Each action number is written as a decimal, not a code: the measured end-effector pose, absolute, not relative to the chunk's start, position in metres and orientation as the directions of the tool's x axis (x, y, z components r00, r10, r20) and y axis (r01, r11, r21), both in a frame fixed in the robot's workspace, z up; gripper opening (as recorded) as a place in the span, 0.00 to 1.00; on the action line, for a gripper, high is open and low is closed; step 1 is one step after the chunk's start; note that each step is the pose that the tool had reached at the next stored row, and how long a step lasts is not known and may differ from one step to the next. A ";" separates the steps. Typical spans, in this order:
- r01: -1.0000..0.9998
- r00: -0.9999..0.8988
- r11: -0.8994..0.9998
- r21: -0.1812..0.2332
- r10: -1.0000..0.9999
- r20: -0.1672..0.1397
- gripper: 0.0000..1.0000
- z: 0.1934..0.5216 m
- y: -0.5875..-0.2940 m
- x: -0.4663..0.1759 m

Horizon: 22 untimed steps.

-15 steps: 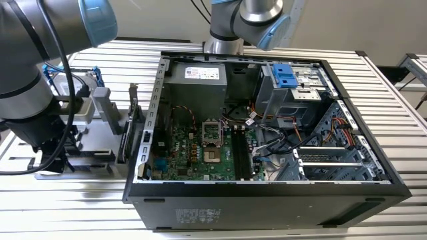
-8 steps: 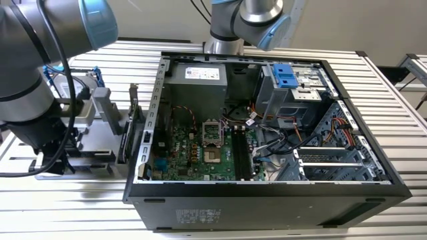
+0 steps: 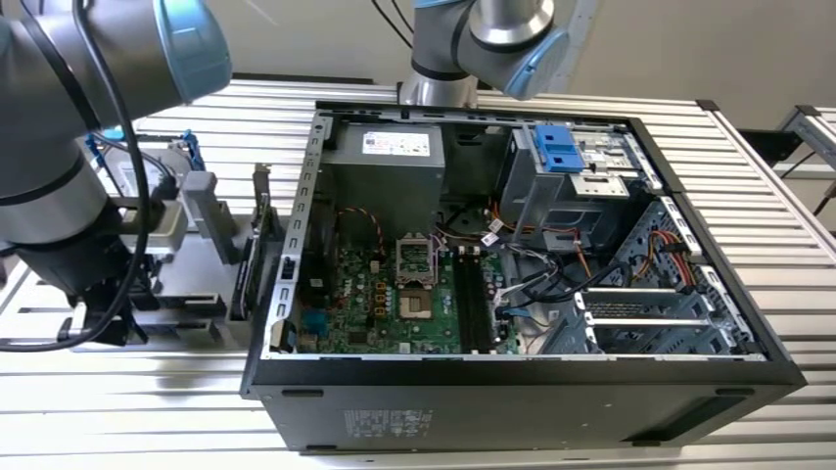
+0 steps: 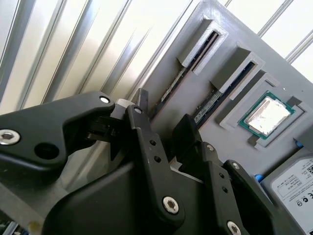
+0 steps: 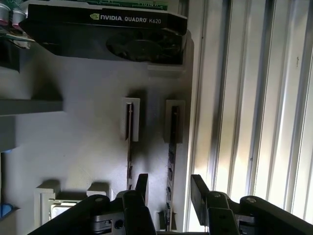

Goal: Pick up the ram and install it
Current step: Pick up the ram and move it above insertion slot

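One slatted metal table (image 3: pixel 117 431) carries all of it: the open computer case (image 3: pixel 523 401) toward the exterior view's right and, beside the case's side wall, the arm (image 3: pixel 53 206) bent over a grey parts holder (image 5: pixel 83 147). At one end of the holder lies a black graphics card (image 5: pixel 107 34) with pale lettering we leave unread. A labelled silver hard drive (image 4: pixel 293 183) and a processor (image 4: pixel 268 113) sit in its pockets. Along the holder's outer edge, two sticks stand on edge in parallel slots. We take the ram (image 5: pixel 171 166) to be the one nearest that edge, with the second stick (image 5: pixel 129 161) just beside it, further in. Its long axis runs with the edge and the table's slats, straight out from the gripper (image 5: pixel 169 182). The fingers (image 5: pixel 198 188) stand wide, one on each flank of the ram's near end. We cannot tell whether either touches it, and we can make out no writing on the ram.
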<state>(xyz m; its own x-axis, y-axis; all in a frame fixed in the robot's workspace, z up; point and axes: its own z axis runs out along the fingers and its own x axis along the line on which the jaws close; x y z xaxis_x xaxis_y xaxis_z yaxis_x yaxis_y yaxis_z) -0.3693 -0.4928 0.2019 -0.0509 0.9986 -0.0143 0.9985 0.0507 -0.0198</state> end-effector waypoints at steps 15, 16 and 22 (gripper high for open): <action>0.999 -0.051 0.051 -0.020 0.999 -0.014 1.00 0.196 -0.493 -0.369; 0.999 -0.051 0.051 -0.020 0.999 -0.014 1.00 0.195 -0.493 -0.369; 0.999 -0.051 0.051 -0.020 0.999 -0.014 1.00 0.194 -0.493 -0.369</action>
